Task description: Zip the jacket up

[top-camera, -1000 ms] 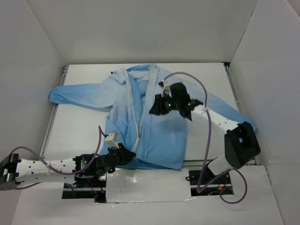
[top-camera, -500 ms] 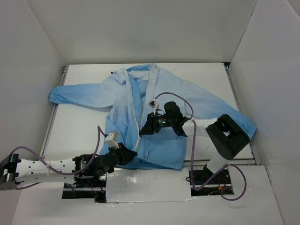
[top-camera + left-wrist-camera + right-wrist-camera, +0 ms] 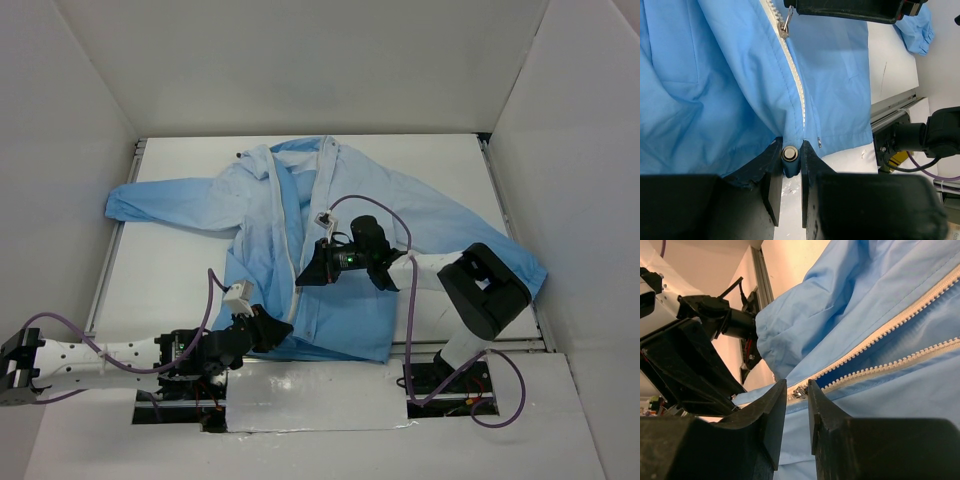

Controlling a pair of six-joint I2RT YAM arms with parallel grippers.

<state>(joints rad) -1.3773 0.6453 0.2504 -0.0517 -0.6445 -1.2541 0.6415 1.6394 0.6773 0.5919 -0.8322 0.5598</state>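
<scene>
The jacket (image 3: 345, 205) is zipped only near its hem (image 3: 840, 144). Left gripper (image 3: 790, 150) clamps the hem; right gripper (image 3: 797, 386) hold on slider (image 3: 785, 29) indeterminate.

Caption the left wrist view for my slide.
Left gripper pinches the hem of the light-blue fabric jacket below its white zipper; right gripper is part open around the metal slider.

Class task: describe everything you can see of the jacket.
The jacket is thin light-blue fabric, lying front-up on the white table, sleeves spread. Its white zipper is open above a slider in its lower part. The left gripper clamps the hem at the zipper's foot; the right gripper is part open around the slider.
</scene>
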